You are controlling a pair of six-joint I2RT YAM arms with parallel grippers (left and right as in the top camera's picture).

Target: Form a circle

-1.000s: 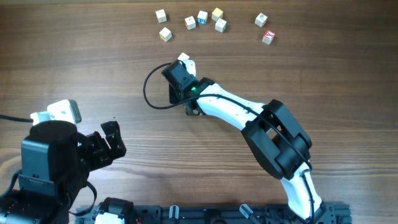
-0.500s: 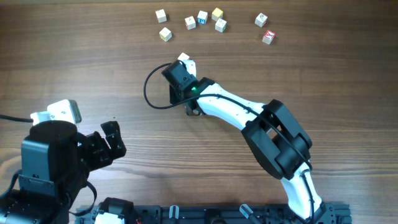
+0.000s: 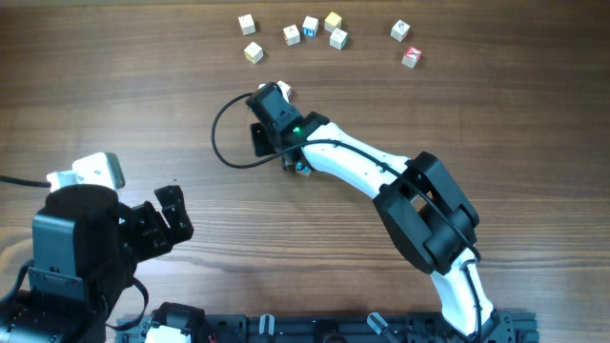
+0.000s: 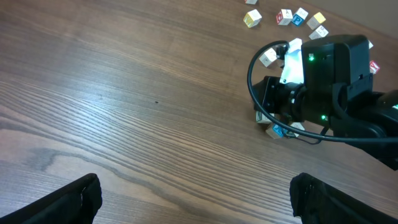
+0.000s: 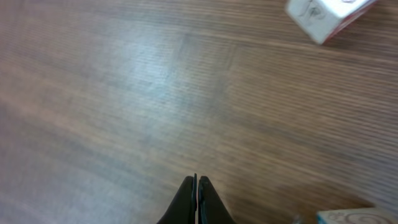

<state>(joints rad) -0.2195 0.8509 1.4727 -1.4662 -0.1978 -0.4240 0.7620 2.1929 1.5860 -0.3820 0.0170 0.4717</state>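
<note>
The circle is mostly hidden under my right wrist [image 3: 279, 119]; I cannot tell whether the cubes close a ring. In the overhead view only a pale cube [image 3: 283, 90] at its far side and a blue-faced cube [image 3: 303, 169] at its near side peek out. From the left wrist view I see the blue-faced cube [image 4: 277, 130] and another pale cube [image 4: 268, 57] around that wrist. My right gripper [image 5: 197, 182] is shut with nothing in it, low over bare wood, and a white cube [image 5: 323, 15] lies ahead to the right. My left gripper [image 4: 199, 205] stands open and empty, far to the lower left.
Several loose letter cubes lie in a scattered row along the far edge, from a pale one [image 3: 247, 24] to a red-faced one [image 3: 411, 56]. A black cable [image 3: 221, 143] loops out left of the right wrist. The left arm's wrist and gripper fill the lower left corner.
My right wrist has shifted a little up and to the left, uncovering more of the blue-faced cube behind it. The cable loop moved with it. The left arm has not moved.
</note>
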